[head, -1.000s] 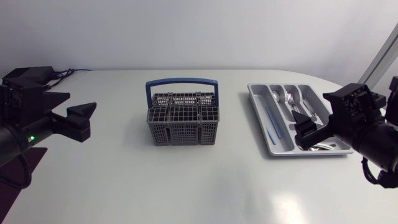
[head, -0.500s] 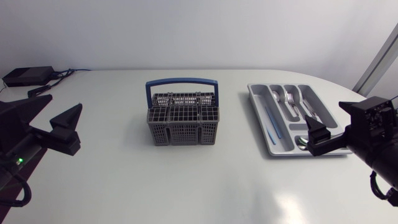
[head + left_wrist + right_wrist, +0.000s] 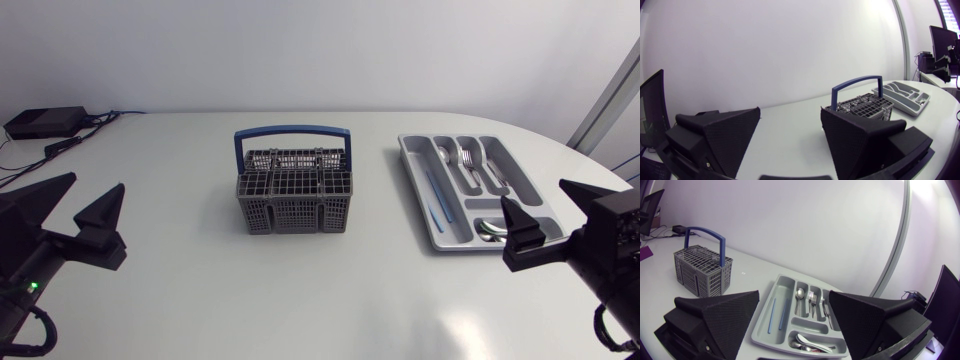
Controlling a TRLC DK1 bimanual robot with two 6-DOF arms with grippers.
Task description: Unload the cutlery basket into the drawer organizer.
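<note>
Finishing, apparently: basket [image 3: 294,210] looks empty, cutlery [image 3: 470,165] lies in the organizer [image 3: 417,185]; left gripper [image 3: 790,110] and right gripper [image 3: 794,293] gape wide, empty; nothing needs grasping.

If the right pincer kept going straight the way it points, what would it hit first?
Probably the pale wall, passing above the grey drawer organizer, which shows between the open fingers of the right pincer. How high the pincer is above it is unclear.

A white table [image 3: 200,300] with a rounded far right corner stands against a plain pale wall [image 3: 320,50]. Soft, even light leaves a faint sheen on its near right surface.
</note>
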